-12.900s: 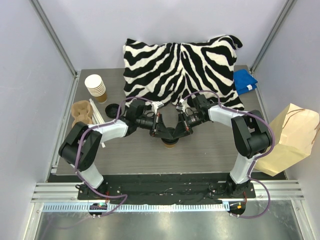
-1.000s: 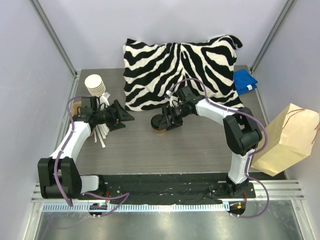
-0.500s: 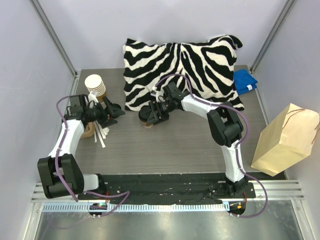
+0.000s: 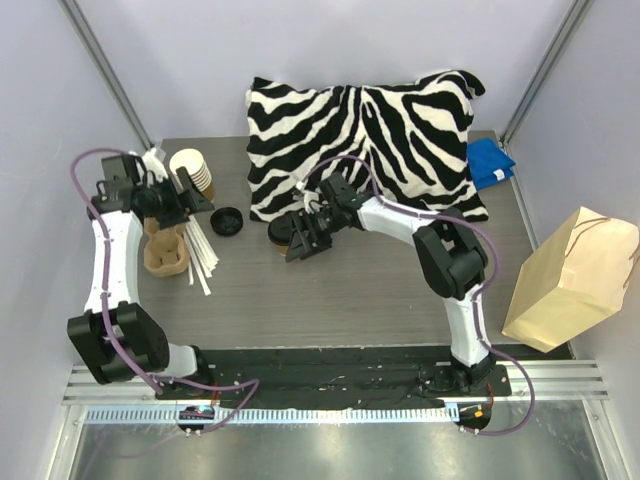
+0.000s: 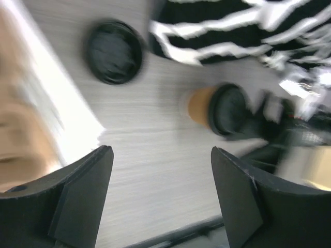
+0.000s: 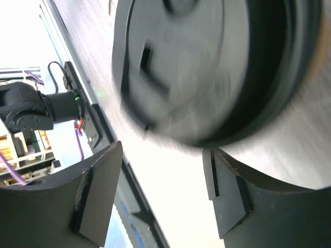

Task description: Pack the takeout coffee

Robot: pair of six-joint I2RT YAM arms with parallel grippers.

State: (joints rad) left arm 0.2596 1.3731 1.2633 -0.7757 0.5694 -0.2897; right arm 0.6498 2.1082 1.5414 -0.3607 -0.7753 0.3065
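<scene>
The takeout coffee (image 4: 281,232), a brown cup with a black lid, sits on the table just in front of the zebra pillow. In the left wrist view the takeout coffee (image 5: 207,106) is blurred, its brown body left of the lid. My right gripper (image 4: 296,246) is right against it and open. In the right wrist view the lid (image 6: 207,62) fills the space beyond the right gripper (image 6: 163,155), with only bright table between the fingers. My left gripper (image 4: 197,200) hangs open by the cup stack and holds nothing, as the left gripper (image 5: 160,155) shows over bare table.
A loose black lid (image 4: 226,220) lies left of the coffee. A stack of unlidded cups (image 4: 190,168), a brown pulp carrier (image 4: 165,250) and white sticks (image 4: 203,262) stand at far left. The zebra pillow (image 4: 360,130) and blue cloth (image 4: 490,162) fill the back. The paper bag (image 4: 570,280) leans at right.
The right gripper and the coffee have slid left towards the loose lid. The left arm has pulled back and up to the far left, beside the cup stack.
</scene>
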